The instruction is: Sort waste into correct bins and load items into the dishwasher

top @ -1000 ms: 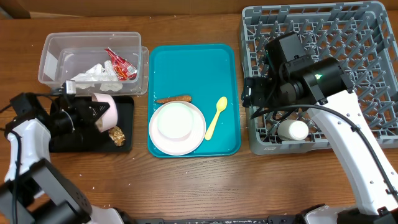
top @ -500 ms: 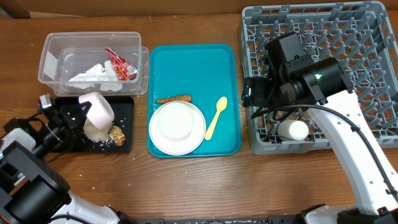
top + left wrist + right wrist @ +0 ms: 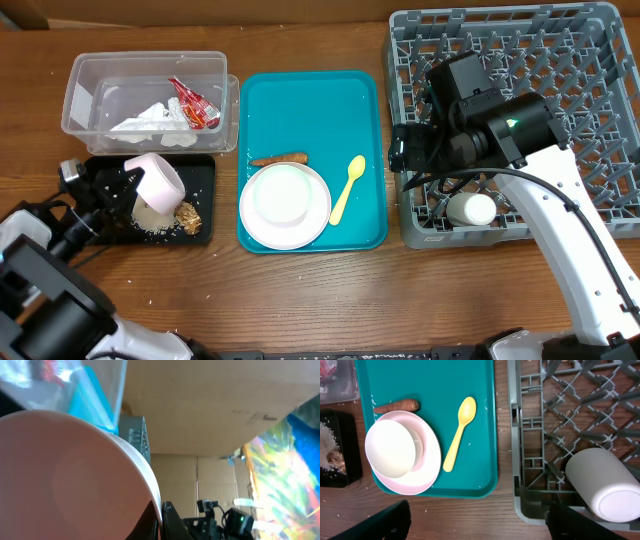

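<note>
My left gripper (image 3: 128, 185) is shut on the rim of a whitish-pink bowl (image 3: 156, 180) and holds it tipped over the black tray (image 3: 200, 168), where white rice (image 3: 152, 218) and brown crumbs (image 3: 188, 216) lie. The bowl fills the lower left of the left wrist view (image 3: 70, 475). The clear tub (image 3: 85, 75) holds the red-and-silver wrapper (image 3: 195, 103) and white paper (image 3: 150, 118). On the teal tray (image 3: 310, 110) lie the orange-brown stick (image 3: 279, 159), the yellow spoon (image 3: 347, 187) and a second bowl (image 3: 279, 194) on the plate (image 3: 315, 215). My right gripper (image 3: 480, 525) is open above the rack's (image 3: 560, 60) front left corner. The white cup (image 3: 470, 209) lies in the rack.
The wooden table edge runs along the front. Stray rice grains (image 3: 150, 300) dot the table in front of the black tray. Cardboard stands behind the table.
The left gripper turned and the bowl went from lying on its side to tipped mouth-down, leaving rice on the black tray. The right arm has not moved.
</note>
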`<state>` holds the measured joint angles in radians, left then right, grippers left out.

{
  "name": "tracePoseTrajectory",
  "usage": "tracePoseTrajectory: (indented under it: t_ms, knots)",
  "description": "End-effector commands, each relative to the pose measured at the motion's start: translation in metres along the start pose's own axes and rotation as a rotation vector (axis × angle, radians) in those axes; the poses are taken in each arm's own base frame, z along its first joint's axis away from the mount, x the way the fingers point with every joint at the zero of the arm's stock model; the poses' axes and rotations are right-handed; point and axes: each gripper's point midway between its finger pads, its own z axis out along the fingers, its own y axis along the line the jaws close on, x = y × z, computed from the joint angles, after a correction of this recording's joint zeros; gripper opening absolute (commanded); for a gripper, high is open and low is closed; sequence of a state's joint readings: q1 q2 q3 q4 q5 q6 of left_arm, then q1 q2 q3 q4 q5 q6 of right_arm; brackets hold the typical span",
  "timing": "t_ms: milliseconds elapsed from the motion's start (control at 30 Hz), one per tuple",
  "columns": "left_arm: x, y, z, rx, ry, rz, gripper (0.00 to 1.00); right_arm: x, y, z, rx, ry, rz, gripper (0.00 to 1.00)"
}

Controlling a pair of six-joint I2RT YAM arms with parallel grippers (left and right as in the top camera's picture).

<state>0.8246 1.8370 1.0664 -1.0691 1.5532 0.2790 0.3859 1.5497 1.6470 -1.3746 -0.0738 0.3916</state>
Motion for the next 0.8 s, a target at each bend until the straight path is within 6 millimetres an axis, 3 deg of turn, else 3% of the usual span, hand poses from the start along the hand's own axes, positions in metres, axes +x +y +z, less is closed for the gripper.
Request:
tracePoseTrajectory:
  t_ms: [0,133,200,333,367,400,467,567,633,767]
  knots:
    - [0.023,-0.066,0.019,0.039,0.061,0.381,0.04,-0.003,0.001,0.000,0.000,-0.012,-0.005,0.89]
    - [0.055,-0.110,0.057,0.027,0.220,0.688,0.04,-0.003,0.001,0.000,0.000,-0.012,-0.005,0.89]
    - [0.065,-0.114,0.085,-0.079,0.310,0.789,0.04,-0.003,0.001,0.000,0.000,-0.012,-0.005,0.89]
    - [0.067,-0.098,0.156,-0.406,0.344,0.996,0.04,-0.004,0.001,0.000,-0.003,-0.016,-0.005,0.89]
    - [0.069,-0.096,0.171,-0.459,0.330,1.059,0.04,-0.004,0.001,0.000,-0.002,-0.016,-0.005,0.89]
    - [0.077,-0.093,0.204,-0.556,0.291,1.205,0.04,-0.004,0.001,0.000,-0.002,-0.015,-0.005,0.89]
    - [0.081,-0.090,0.232,-0.661,0.216,1.339,0.04,-0.004,0.001,0.000,-0.002,-0.015,-0.005,0.89]
    - [0.081,-0.081,0.260,-0.799,0.120,1.491,0.04,-0.002,0.001,0.000,0.000,-0.009,-0.004,0.89]
    - [0.094,-0.062,0.288,-0.796,0.164,1.591,0.04,-0.001,0.000,0.000,0.003,-0.006,-0.004,0.89]
    - [0.108,-0.023,0.310,-0.781,0.285,1.569,0.04,-0.001,0.000,0.000,0.003,-0.006,-0.004,0.89]
